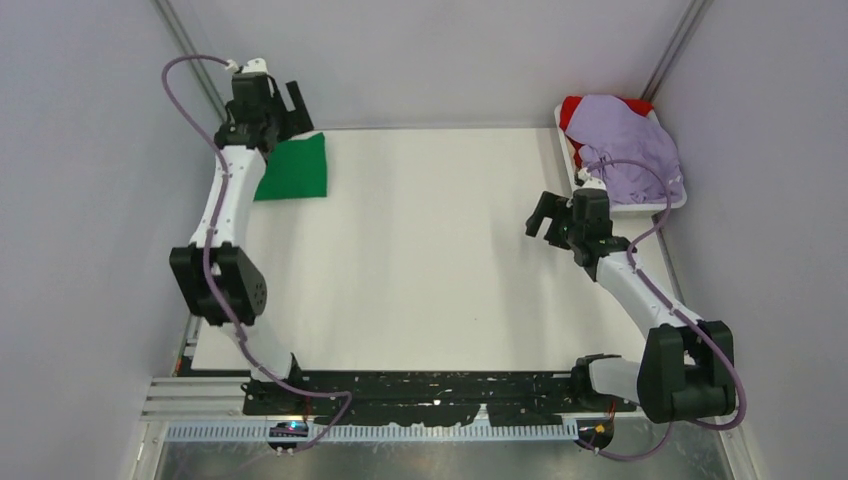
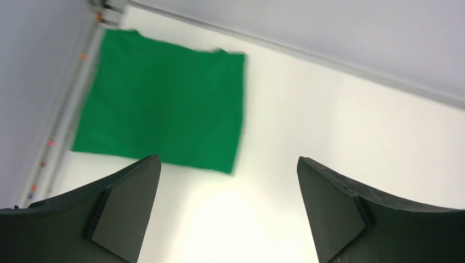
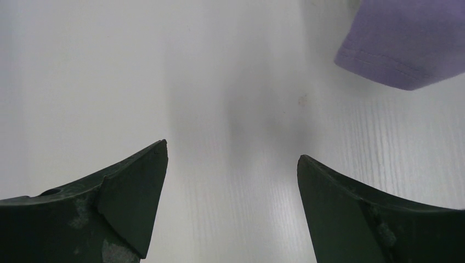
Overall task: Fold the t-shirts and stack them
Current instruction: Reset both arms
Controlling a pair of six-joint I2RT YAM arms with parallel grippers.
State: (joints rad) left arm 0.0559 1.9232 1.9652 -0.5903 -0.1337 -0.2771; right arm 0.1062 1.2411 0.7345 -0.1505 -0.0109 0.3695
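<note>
Two open, empty jaw pairs: the left gripper and right gripper both gape wide. One green shirt lies folded, well left of the tray. On the tray, one lavender shirt is heaped over one red shirt, both unfolded. I judge it about a third done.

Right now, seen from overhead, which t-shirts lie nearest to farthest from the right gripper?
1. Lavender t-shirt, heaped just beyond the right gripper, far right.
2. Red t-shirt, under it; too close to call between these two.
3. Green t-shirt, far-left corner.
</note>
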